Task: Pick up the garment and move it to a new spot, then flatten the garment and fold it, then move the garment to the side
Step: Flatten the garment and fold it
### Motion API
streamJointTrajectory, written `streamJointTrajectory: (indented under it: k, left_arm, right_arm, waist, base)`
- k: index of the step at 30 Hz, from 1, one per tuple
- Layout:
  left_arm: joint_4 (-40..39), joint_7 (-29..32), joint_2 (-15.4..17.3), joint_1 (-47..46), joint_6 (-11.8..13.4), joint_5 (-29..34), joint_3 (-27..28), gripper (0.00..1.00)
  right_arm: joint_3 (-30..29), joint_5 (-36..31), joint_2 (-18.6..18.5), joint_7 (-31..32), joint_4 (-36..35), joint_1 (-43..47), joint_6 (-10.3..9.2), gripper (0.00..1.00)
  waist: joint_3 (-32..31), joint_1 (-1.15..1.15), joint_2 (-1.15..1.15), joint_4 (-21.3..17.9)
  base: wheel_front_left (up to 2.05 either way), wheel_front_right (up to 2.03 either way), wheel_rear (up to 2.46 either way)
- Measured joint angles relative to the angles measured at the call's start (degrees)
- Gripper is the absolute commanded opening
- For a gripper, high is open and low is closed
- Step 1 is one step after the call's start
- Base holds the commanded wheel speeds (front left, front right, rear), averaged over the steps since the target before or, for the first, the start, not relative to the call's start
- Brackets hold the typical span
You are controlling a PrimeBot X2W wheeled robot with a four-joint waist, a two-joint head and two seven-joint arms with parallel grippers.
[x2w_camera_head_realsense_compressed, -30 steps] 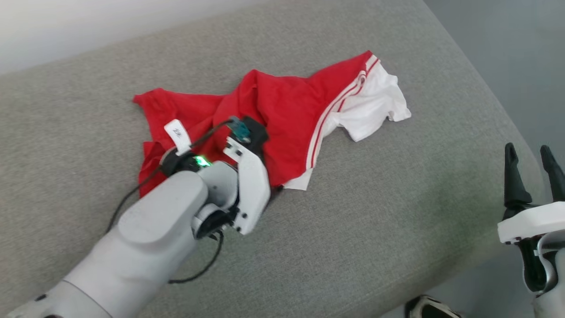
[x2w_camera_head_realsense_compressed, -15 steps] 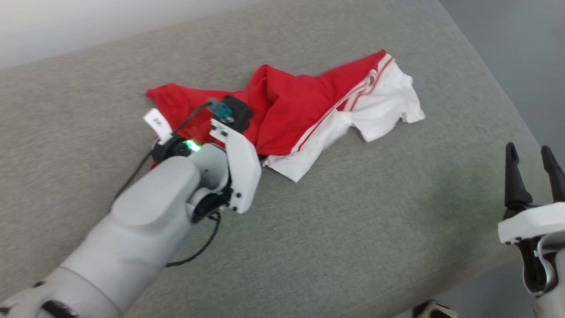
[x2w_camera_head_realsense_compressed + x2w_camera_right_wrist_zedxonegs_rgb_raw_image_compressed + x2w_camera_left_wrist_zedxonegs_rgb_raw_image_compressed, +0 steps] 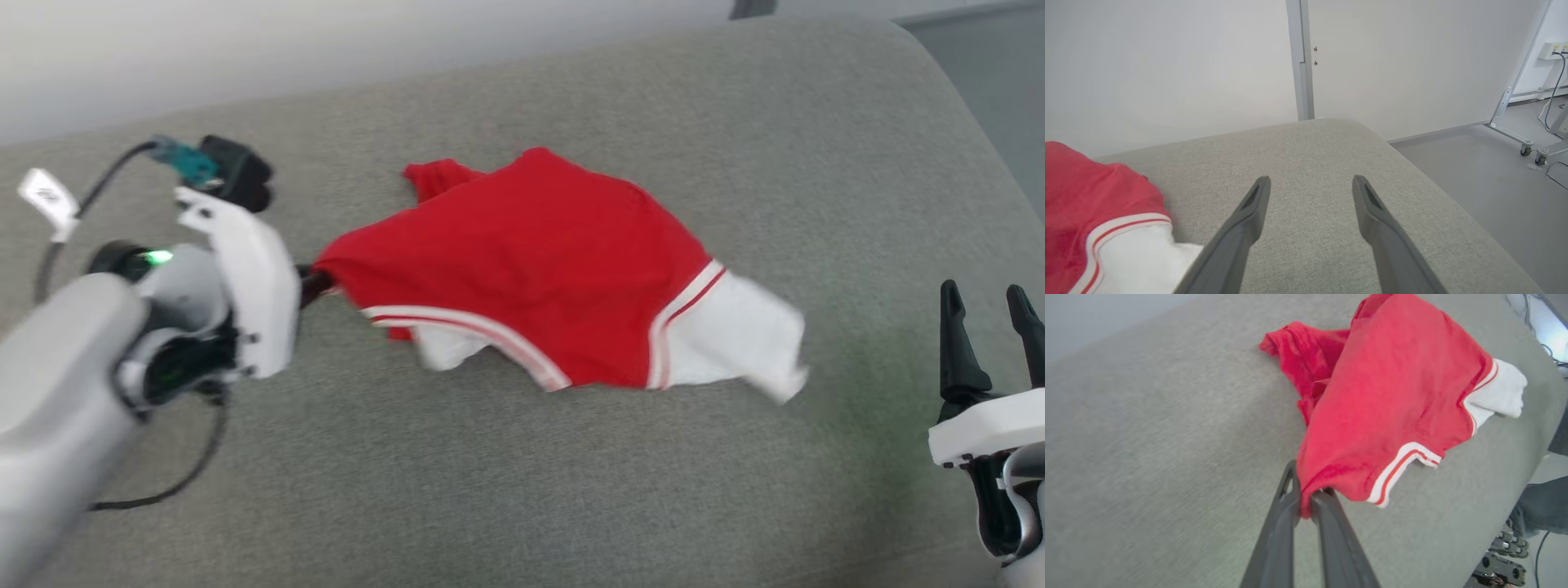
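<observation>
The left fingers (image 3: 1294, 496) are pressed together on a pinch of red cloth at the edge of the shirt (image 3: 1392, 396), with the fabric bunched between their tips. From that pinch the shirt fans out beyond the tips over the grey cushion (image 3: 1147, 437). I cannot tell how much of it rests on the cushion.

Just past the grip, to the right of the fingers, runs a red-and-white striped band. Beyond it is the plain red body. At the end farthest from the left fingers come another striped band and a white sleeve, blurred in the head view.

That white end lies nearest the right fingers (image 3: 957, 327), which are spread wide, hold nothing, and stand clear of the cloth. In the right wrist view the sleeve lies to their left.

Behind the left fingers, a small white tag (image 3: 47, 198) sits on the arm's cable. Any writing on it is too blurred to read.

Off the cushion's edge, to the right of the left fingers, stands a person's leg (image 3: 1539, 510) in jeans. Far beyond the right fingers is a pale wall with a grey post (image 3: 1300, 61) and a socket box (image 3: 1553, 51) with cables plugged in.
</observation>
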Motion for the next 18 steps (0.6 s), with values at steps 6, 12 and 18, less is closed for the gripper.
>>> streamJointTrajectory:
  k: [6, 12, 18]
  left_arm:
    - [-6.6, 4.5, 12.3, -0.7, 4.5, 6.4, -0.8, 0.0]
    - [-5.9, 0.5, 15.1, -3.4, 7.7, 19.5, -3.9, 0.0]
    - [-5.1, -5.6, 13.2, 3.2, 7.0, 22.3, -8.1, 0.0]
  right_arm:
    - [0.7, -0.2, 0.1, 1.1, -1.4, 0.0, 0.0, 1.0]
    - [1.2, -0.2, 0.2, 1.5, -2.0, 0.2, 0.0, 1.0]
    - [1.2, 0.0, 0.3, 1.8, -2.0, 0.6, -0.01, 1.0]
  waist:
    - [-0.5, 0.0, 0.0, 1.2]
    - [0.0, 0.0, 0.0, 0.3]
    - [0.0, 0.0, 0.0, -1.1]
  base:
    - [0.0, 0.0, 0.0]
    - [0.0, 0.0, 0.0]
    - [0.0, 0.0, 0.0]
